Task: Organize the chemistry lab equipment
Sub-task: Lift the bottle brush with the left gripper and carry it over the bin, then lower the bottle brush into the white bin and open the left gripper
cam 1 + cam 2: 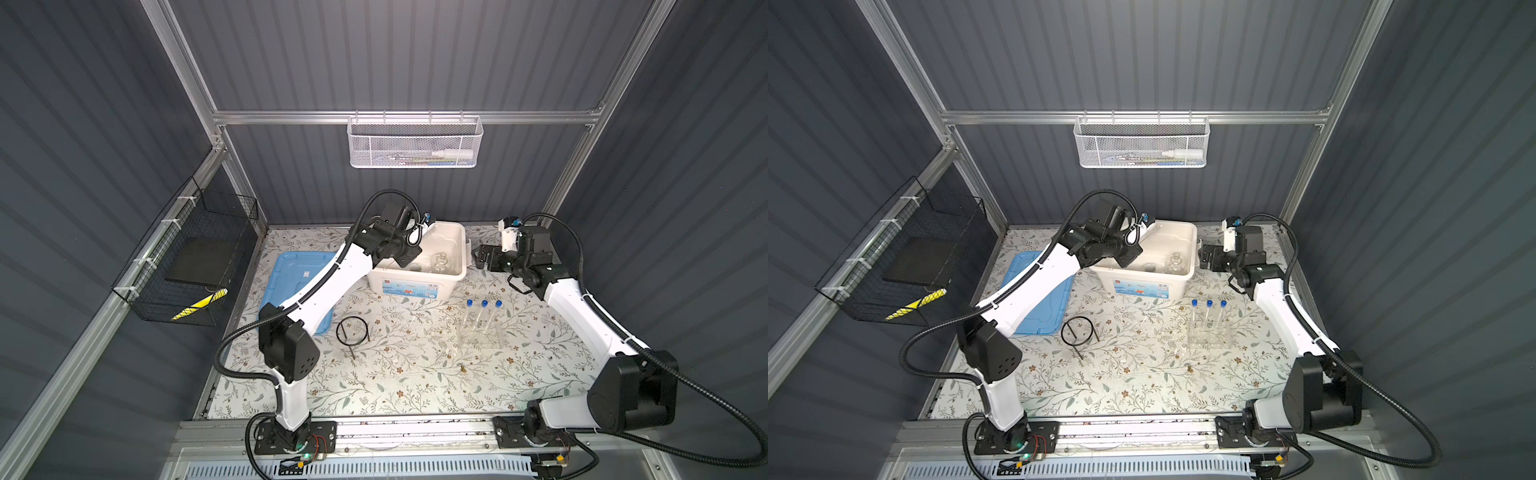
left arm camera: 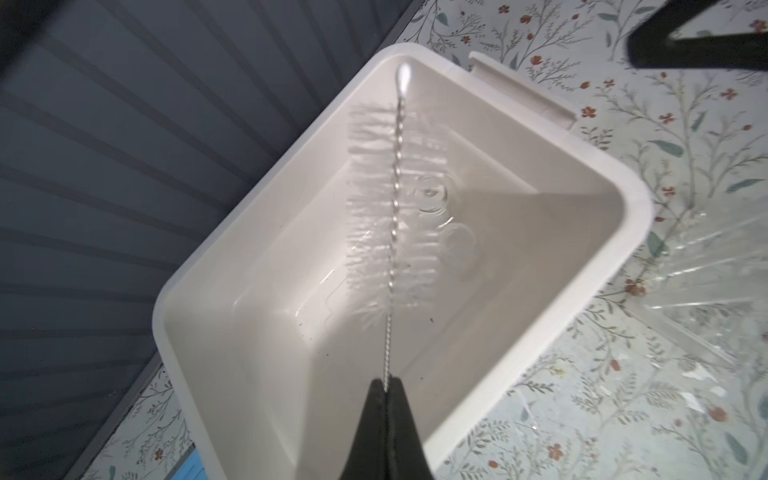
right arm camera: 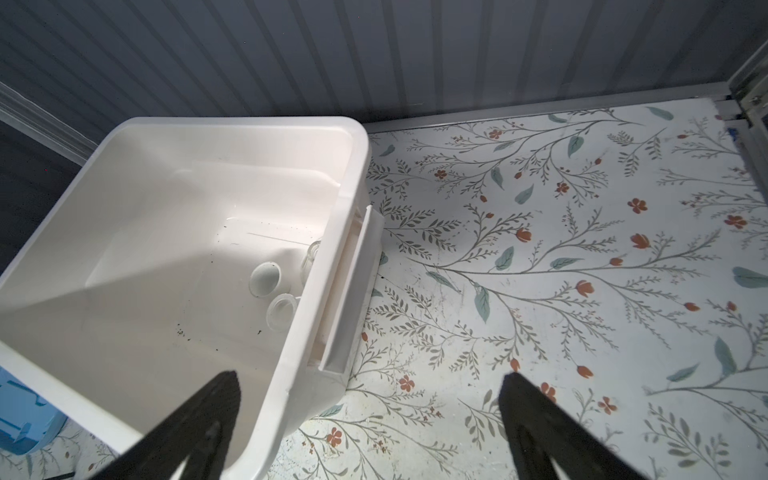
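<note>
Over the far bin (image 3: pixel 232 123), left gripper (image 2: pixel 386 380) clamps a brush (image 2: pixel 395 208); right gripper (image 3: pixel 370 378) gapes alongside, tubes (image 1: pixel 484 311) nearer; label (image 1: pixel 409 289) unreadable.

From overhead I get both top views, aimed steeply down across the whole flower-patterned tabletop (image 1: pixel 374 399), nearly identical. My left wrist camera looks close into the white rectangular plastic bin (image 2: pixel 257 365); my right wrist camera shares it, from just beside.

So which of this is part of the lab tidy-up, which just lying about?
Job: test tube brush in left gripper, white bin, blue lid, flask, dish, beaker, three test tubes, rack, ring tripod.
Lying about: white mesh basket with squeeze bottle, black wire basket.
</note>
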You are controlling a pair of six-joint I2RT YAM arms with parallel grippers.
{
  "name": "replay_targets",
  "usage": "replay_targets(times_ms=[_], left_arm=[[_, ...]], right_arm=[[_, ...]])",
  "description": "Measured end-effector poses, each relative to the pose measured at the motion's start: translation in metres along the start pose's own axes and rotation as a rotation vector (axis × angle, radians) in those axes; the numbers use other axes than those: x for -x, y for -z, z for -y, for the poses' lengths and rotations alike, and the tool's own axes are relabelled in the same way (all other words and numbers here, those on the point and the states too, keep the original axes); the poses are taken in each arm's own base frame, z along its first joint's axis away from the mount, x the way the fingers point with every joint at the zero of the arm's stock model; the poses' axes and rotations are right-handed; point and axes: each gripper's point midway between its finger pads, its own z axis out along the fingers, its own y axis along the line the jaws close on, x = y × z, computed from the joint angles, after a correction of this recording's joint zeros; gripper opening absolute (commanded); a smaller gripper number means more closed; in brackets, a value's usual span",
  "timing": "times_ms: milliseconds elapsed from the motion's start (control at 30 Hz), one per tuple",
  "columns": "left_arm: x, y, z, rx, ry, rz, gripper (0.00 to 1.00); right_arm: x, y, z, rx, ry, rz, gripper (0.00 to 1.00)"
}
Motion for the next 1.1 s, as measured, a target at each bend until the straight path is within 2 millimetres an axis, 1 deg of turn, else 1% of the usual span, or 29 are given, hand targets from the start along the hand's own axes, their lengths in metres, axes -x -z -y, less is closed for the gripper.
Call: replay_targets(times_ms=[100, 267, 467, 567, 667, 767, 933, 1100], left_arm=[[-0.002, -0.024, -0.013, 0.007, -0.023, -0.022, 0.03], [-0.009, -0.062, -0.01, -0.018, -0.057, -0.058, 0.03], [-0.026, -0.102, -0.009, -0.041, -0.052, -0.096, 0.04], [-0.032, -0.118, -0.013, -0.04, -0.044, -0.099, 0.04], [-0.033, -0.131, -0.013, -0.039, -0.044, -0.096, 0.04], [-0.034, -0.143, -0.018, -0.029, -0.042, -0.086, 0.04], [-0.04, -0.164, -0.021, -0.025, -0.047, -0.089, 0.05], [-0.049, -0.177, -0.019, -0.033, -0.064, -0.104, 0.06]], right_arm=[[0.0, 0.0, -0.003, 0.019, -0.002, -0.003, 0.98], [0.0, 0.0, -0.007, 0.041, -0.005, -0.003, 0.98], [-0.001, 0.0, -0.009, 0.054, -0.012, -0.006, 0.98], [-0.002, -0.001, -0.009, 0.056, -0.014, -0.01, 0.98], [-0.004, -0.004, -0.009, 0.058, -0.016, -0.02, 0.98], [-0.007, -0.008, -0.008, 0.058, -0.021, -0.029, 0.98], [-0.009, -0.01, -0.008, 0.058, -0.023, -0.037, 0.98], [-0.009, -0.01, -0.007, 0.058, -0.024, -0.038, 0.98]])
